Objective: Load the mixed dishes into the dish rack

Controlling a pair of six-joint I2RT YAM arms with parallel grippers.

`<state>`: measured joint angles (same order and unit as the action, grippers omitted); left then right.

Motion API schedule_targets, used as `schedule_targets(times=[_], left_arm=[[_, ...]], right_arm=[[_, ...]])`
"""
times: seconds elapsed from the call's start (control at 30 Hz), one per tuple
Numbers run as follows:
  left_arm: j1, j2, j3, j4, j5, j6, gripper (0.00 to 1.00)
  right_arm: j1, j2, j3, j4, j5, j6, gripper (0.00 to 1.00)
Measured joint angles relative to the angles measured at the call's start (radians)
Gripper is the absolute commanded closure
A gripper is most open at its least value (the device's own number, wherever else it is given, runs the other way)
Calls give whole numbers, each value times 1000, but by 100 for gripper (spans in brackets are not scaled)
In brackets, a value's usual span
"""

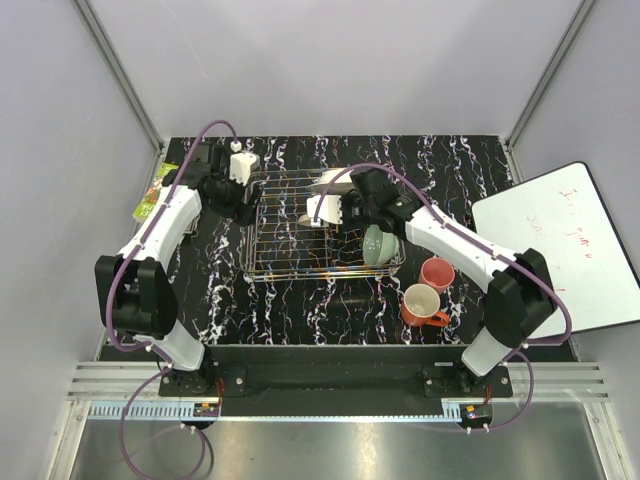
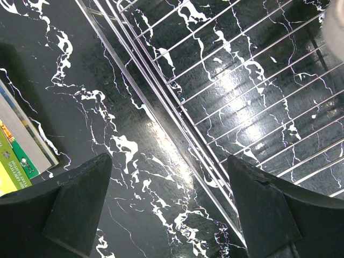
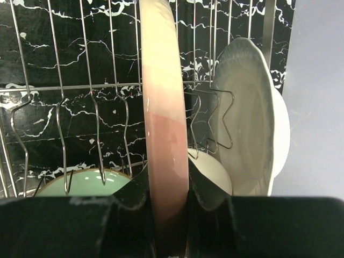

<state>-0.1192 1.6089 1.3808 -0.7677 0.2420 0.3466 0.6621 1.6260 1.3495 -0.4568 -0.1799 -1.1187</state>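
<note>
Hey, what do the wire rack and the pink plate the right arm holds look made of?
The dish rack looks like thin metal wire, silvery and shiny, with bright glints along the rods. The peach-pink plate is probably glazed ceramic, possibly melamine; its thick edge looks smooth, opaque and softly glossy.

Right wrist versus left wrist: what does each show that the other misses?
Right wrist only: the right hand shut on the peach-pink plate, seen edge-on; the white plate upright in the dish rack; the pale green bowl. Left wrist only: the open left hand over the table, and the green book. Both: rack wires and black marbled table.
</note>
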Motion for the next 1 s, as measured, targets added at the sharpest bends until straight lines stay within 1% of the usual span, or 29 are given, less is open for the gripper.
schedule_targets(times=[0.13, 0.23, 0.43, 0.47, 0.53, 0.6, 0.67, 0.7, 0.77, 0.83, 0.87, 0.9, 1.0], left_arm=[[1, -5, -2, 1, 2, 0, 9], [1, -13, -8, 5, 2, 0, 11], [1, -23, -14, 5, 2, 0, 11], [2, -24, -14, 6, 2, 0, 11], [2, -26, -14, 6, 2, 0, 11], [3, -26, -14, 6, 2, 0, 11], [3, -27, -14, 6, 2, 0, 11], [3, -27, -14, 6, 2, 1, 11], [3, -30, -14, 6, 2, 1, 11], [3, -32, -14, 6, 2, 1, 11], [3, -32, -14, 6, 2, 1, 11], [3, -32, -14, 6, 2, 1, 11], [3, -32, -14, 6, 3, 1, 11]], right_arm=[[0, 33, 0, 26, 3, 5, 100], [0, 35, 0, 34, 6, 14, 100], [-3, 41, 0, 49, 6, 41, 100], [-4, 42, 0, 51, 5, 50, 93], [-11, 42, 0, 56, 3, 74, 73], [-17, 42, 0, 61, -2, 102, 63], [-24, 42, -16, 79, -16, 132, 57], [-28, 42, -33, 89, -23, 145, 52], [-33, 32, -75, 96, -24, 167, 50], [-41, 16, -114, 102, -25, 183, 46], [-43, 10, -129, 114, -25, 189, 27], [-45, 5, -138, 122, -25, 197, 1], [-48, -14, -156, 130, -31, 224, 0]])
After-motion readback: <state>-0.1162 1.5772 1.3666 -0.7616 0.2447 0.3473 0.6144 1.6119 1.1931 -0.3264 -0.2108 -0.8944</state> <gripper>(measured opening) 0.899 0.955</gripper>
